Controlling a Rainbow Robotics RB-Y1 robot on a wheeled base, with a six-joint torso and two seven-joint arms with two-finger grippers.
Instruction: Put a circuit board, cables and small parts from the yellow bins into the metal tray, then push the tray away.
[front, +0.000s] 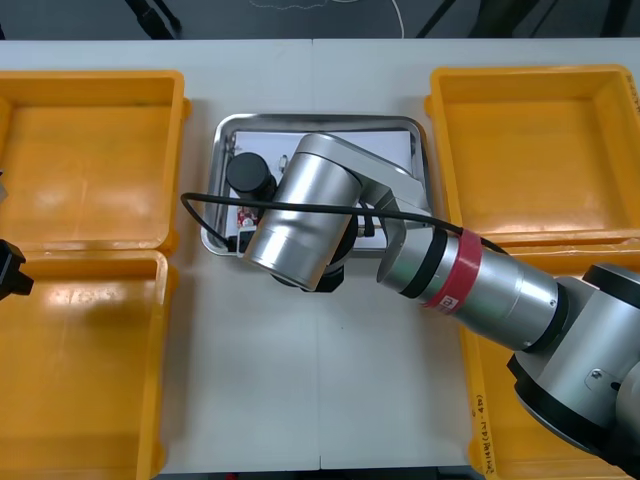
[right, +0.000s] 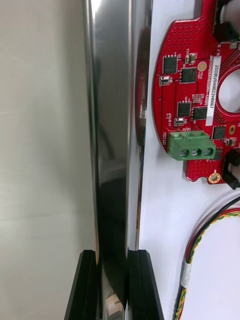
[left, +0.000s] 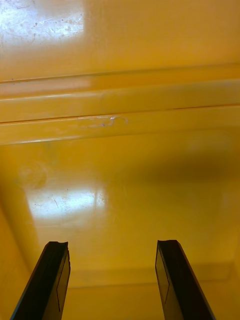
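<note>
The right end effector (right: 114, 261) is clamped on the upright wall of the shiny rectangular metal tray (right: 112, 125). Its two black fingers (right: 142, 280) are apart by only the thickness of that wall, one outside over the light bench (right: 45, 150) and one inside over the tray's white floor. In the front view the silver right arm reaches across the near rim of the tray and covers the grip.

Inside the tray, near the gripped wall, lies the round red circuit board (right: 192, 90), flat on the white floor, with a green screw terminal block (right: 192, 145) on the edge nearer the fingers. A twisted red and yellow cable (right: 200, 235) curves over the white floor between the board and the inner finger, touching neither.

The tray sits at the middle of the bench between the four yellow plastic bins (front: 90, 150), two on each side.

The left end effector (left: 112, 245) hangs at the robot's far left over the bare floor of a yellow bin, fingers spread wide with nothing between them.
</note>
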